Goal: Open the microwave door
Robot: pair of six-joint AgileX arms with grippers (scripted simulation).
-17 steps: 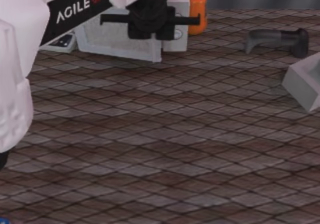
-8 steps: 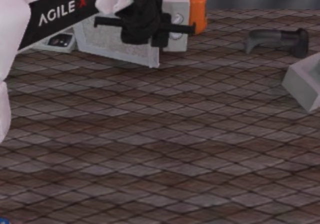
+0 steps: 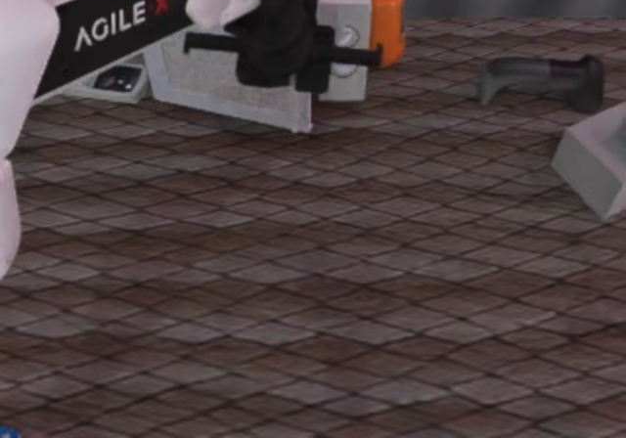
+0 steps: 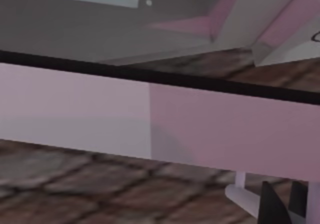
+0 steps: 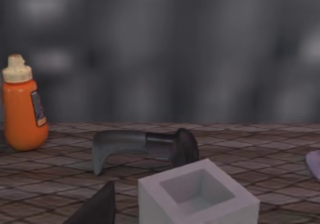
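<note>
Left gripper (image 3: 293, 66): at the far left of the table, hanging over the swinging edge of the microwave door (image 3: 220, 76); from above its black body hides the fingers, and the left wrist view gives only pale panels, a dark bar up close and the dark fingertips at the lower right, at a pale handle bar, so I cannot tell whether it has a grip on the door or how wide it stands.

Key relation: the door lies directly under and just before my left gripper, its long axis running across the table, the free edge toward the knob panel and swung slightly out toward me, the hinge side off to the left.

Left arm pose: reaching in from the left edge, forearm (image 3: 117, 22) slanting up and across, wrist bent down over the door.

Task state (my reading): door ajar, not yet wide; any further opening would have to sweep the free edge out toward the near side.

Right gripper (image 5: 97, 206): parked off the top view's right side, idle; only one dark fingertip shows in its own camera, so I cannot tell its opening.

Nearer arm: left, plainly.

Grey open box (image 3: 597, 159): right edge, near the parked arm.

Dark scanner-shaped tool (image 3: 543, 78): beyond the box, well apart from the door.

Microwave (image 3: 342, 47): far left back, knobs facing me.

Orange bottle (image 3: 386, 22): just beside the microwave's right flank, farthest back.
</note>
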